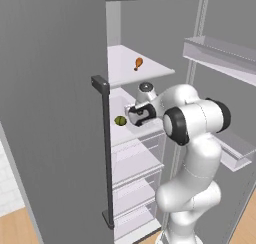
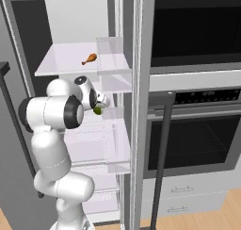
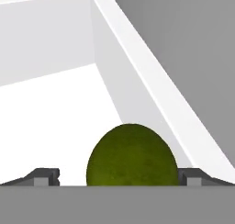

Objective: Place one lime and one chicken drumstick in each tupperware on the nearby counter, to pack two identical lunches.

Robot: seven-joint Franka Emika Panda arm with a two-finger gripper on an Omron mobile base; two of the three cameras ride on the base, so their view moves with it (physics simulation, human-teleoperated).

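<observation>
Gripper [image 3: 118,176] jaws spread wide, nothing clamped. Lime [image 3: 132,155] sits btwn the fingertips [image 3: 46,176] on the white fridge shelf [image 1: 131,129], closer to one tip; contact unclear. Chicken drumstick [image 1: 138,63] lies on the shelf above [image 1: 150,68], well apart from the arm.

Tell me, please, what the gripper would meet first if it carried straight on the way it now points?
Most likely the lime, which sits on the white fridge shelf between the fingertips of the open gripper; how near it is remains unclear.
</observation>
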